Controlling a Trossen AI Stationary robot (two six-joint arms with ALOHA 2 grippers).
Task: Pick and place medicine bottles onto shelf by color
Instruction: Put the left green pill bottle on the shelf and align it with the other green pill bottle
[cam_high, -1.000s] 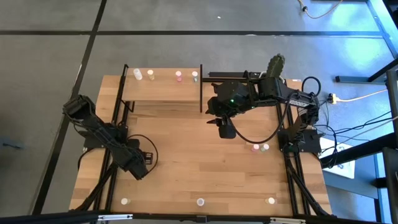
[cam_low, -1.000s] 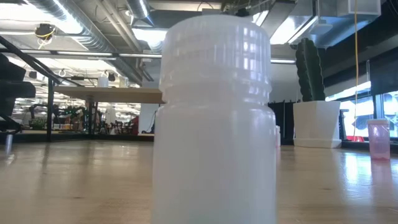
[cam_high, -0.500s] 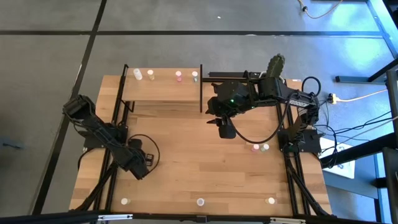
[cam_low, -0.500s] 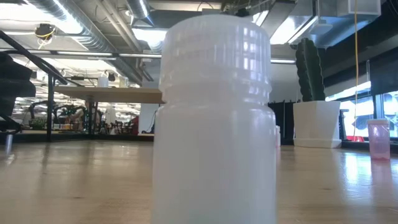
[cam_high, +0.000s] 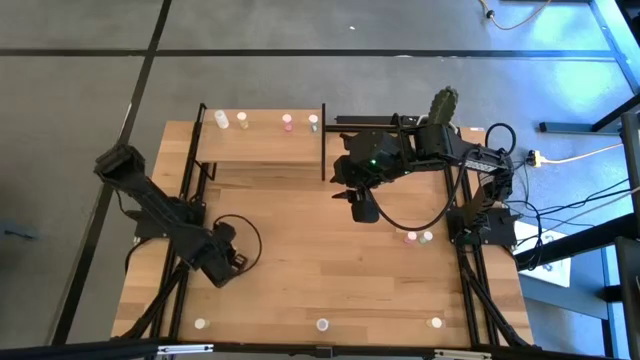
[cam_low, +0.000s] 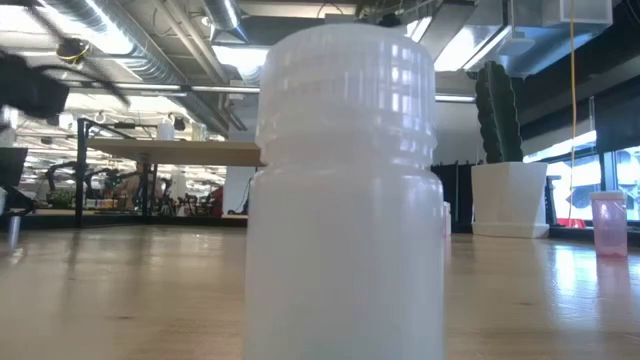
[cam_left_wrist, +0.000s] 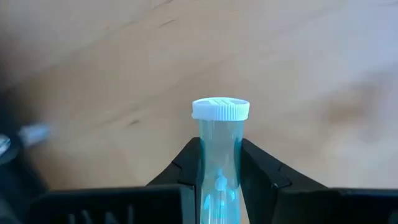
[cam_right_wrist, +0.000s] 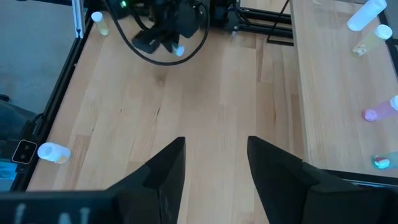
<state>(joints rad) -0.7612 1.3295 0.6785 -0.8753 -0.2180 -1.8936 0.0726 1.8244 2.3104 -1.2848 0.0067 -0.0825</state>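
- The left gripper (cam_left_wrist: 219, 180), at the high view's lower left, had just clamped its fingers on a white-capped, blue-tinted medicine bottle (cam_left_wrist: 220, 149), likely ready for lifting.
- The right gripper (cam_right_wrist: 211, 168) waited open at centre, near the shelf (cam_high: 262, 140) at upper left.

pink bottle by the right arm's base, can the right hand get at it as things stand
Probably yes. The right hand hangs open and empty over bare table, and the pink bottle stands close by beside a pale green bottle. That neighbour crowds it, so the fingers may nudge it.
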